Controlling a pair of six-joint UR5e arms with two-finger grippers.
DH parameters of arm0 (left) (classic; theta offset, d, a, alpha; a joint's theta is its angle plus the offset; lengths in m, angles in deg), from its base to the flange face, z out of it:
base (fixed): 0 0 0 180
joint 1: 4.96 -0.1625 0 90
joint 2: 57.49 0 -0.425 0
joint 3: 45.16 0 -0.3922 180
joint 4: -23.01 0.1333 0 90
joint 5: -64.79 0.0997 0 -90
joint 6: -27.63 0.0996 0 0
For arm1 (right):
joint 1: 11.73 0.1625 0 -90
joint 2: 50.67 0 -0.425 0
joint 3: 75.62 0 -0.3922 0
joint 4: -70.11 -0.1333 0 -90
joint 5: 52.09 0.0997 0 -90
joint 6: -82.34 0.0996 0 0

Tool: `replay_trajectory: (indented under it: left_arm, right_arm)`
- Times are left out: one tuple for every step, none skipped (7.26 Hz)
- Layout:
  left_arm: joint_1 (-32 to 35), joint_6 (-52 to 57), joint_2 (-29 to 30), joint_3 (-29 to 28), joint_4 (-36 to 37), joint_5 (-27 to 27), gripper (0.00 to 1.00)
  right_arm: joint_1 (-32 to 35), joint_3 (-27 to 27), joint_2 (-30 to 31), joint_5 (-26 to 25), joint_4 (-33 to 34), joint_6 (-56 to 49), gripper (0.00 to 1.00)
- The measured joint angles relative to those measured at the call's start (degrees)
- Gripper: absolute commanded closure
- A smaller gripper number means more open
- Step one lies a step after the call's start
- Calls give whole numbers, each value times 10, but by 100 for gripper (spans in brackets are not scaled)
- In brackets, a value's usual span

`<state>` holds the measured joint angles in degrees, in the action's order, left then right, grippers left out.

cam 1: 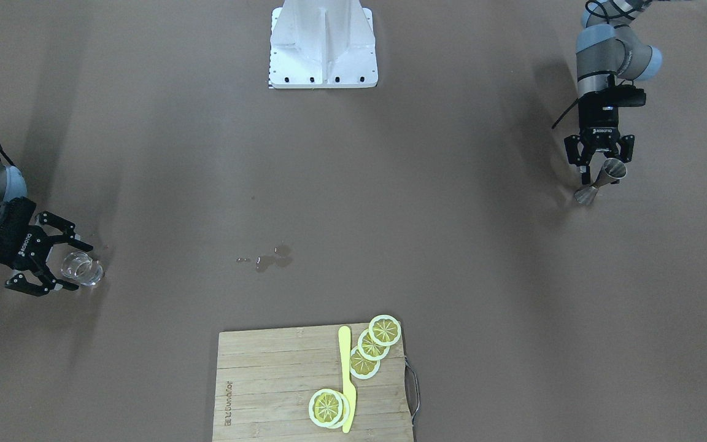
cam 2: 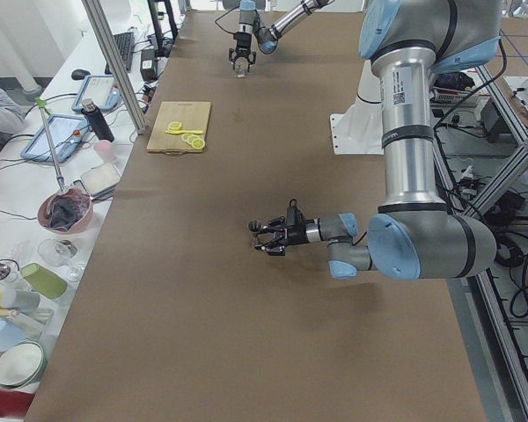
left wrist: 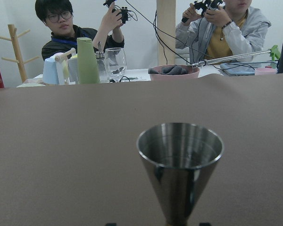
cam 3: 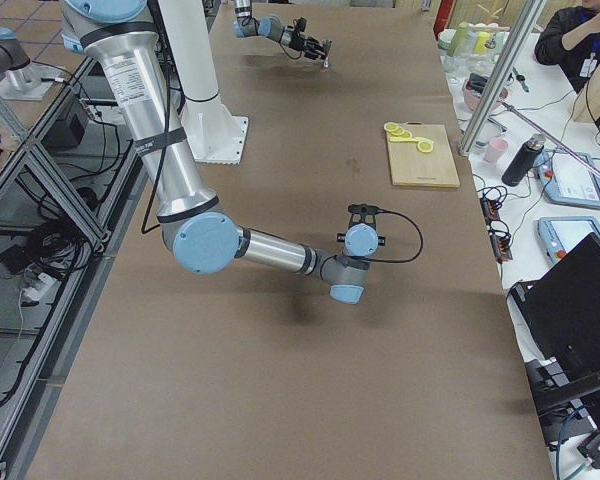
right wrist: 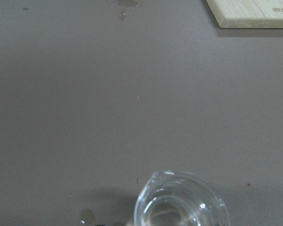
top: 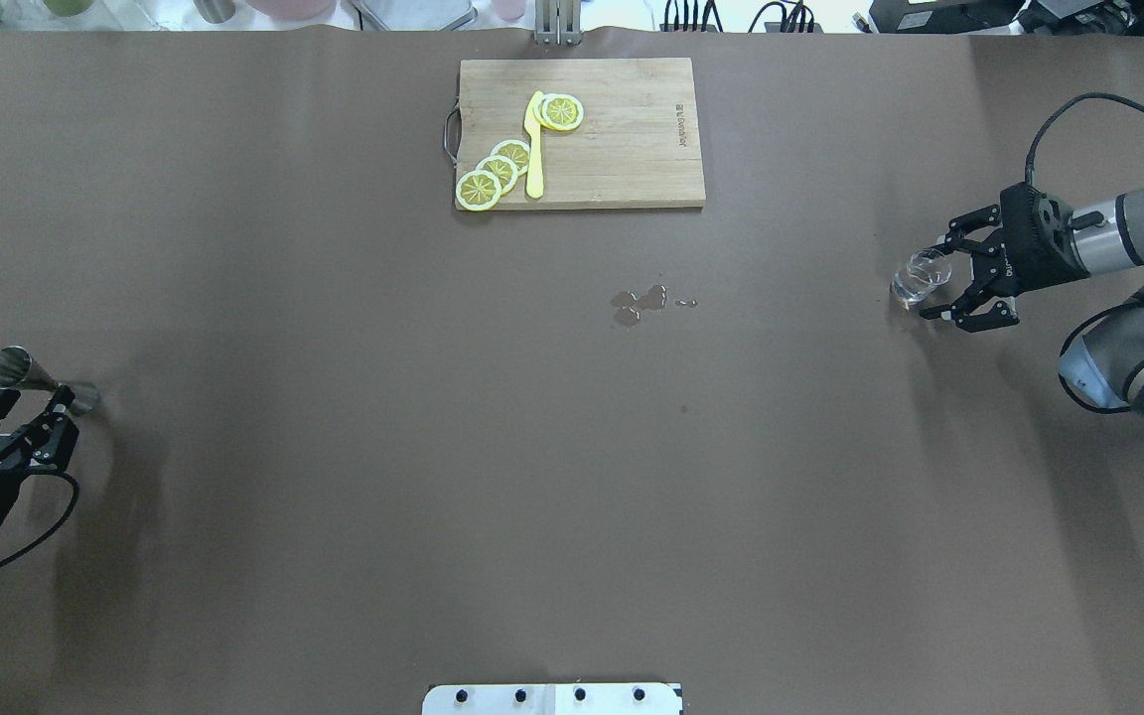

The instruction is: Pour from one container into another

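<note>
A steel jigger stands upright on the brown table at the robot's far left. My left gripper is open, and its fingers flank the jigger's narrow waist without touching it. The left wrist view shows the jigger's cup centred and close. At the far right stands a small clear glass beaker with liquid in the bottom. My right gripper is open and slants steeply down at the table, with the beaker at its fingertips. The right wrist view shows the beaker's rim at the bottom edge.
A wooden cutting board with lemon slices and a yellow knife lies at the far middle. A small wet spill marks the table's centre. The robot's white base stands on the near side.
</note>
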<state>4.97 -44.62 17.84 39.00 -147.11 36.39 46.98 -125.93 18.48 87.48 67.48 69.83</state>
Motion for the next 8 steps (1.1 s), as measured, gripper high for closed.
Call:
replay_trajectory:
  left_arm:
    - [4,0,2,0,1,3,43]
    - [7,0,5,-1,8,7,43]
    - [8,-3,10,-4,28,21,43]
    - [8,-14,15,-6,48,38,43]
    - [8,-26,19,-8,63,47,43]
    - [8,-31,23,-9,73,51,44]
    - [7,-35,27,-10,76,54,46]
    - [7,-39,31,-10,77,58,54]
  right_arm:
    - [0,0,-1,0,0,0,17]
    - [-1,0,-3,0,0,0,17]
    - [-2,0,-4,-1,0,0,19]
    - [-4,0,-5,-2,0,0,25]
    - [-5,0,-6,-2,0,0,30]
    - [-6,0,-6,-3,0,0,38]
    - [-7,0,-6,-4,0,0,44]
    - [-7,0,-5,-4,0,0,52]
